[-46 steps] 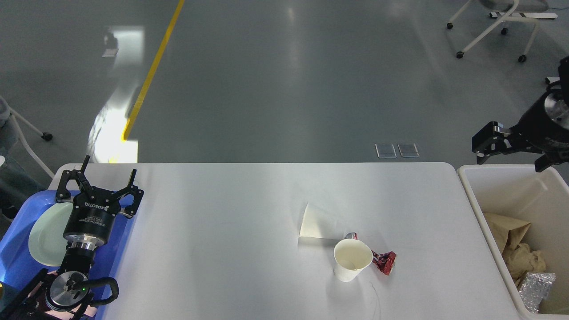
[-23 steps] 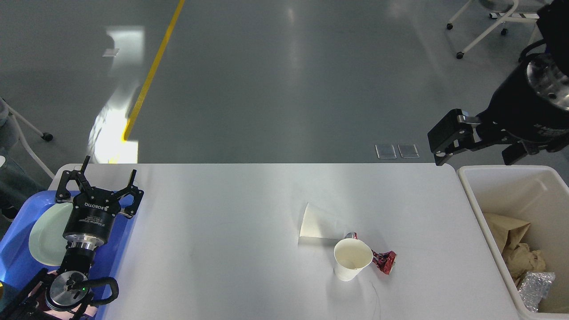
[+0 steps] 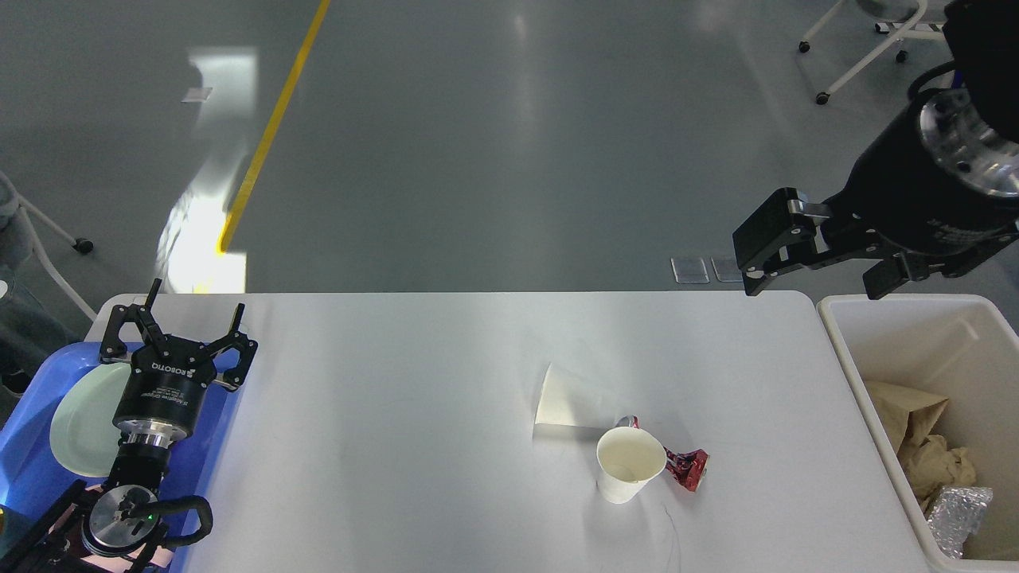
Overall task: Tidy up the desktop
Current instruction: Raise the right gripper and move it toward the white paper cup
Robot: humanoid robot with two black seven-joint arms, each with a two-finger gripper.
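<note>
The left gripper (image 3: 181, 328) is hanging over the blue tray (image 3: 32, 465), jaws spread wide and empty. The white worktop (image 3: 398, 430) is filling the middle, carrying a paper cup (image 3: 629, 463). The right gripper (image 3: 812, 267) is hovering far right, its jaws' state unclear.

Desktop (image 3: 398, 446) fills the lower frame. Your left gripper (image 3: 185, 318), lower left, fingers spread, hangs over a blue tray (image 3: 32, 461) with a pale plate (image 3: 80, 422). Your right gripper (image 3: 768, 255), upper right, sits above the table's far right corner; finger state unclear. Right of centre: upright paper cup (image 3: 629, 465) touching red wrapper (image 3: 689, 467), tipped cup (image 3: 567, 402) behind. Cream bin (image 3: 860, 374) at lower right holds crumpled paper (image 3: 923, 454).
</note>
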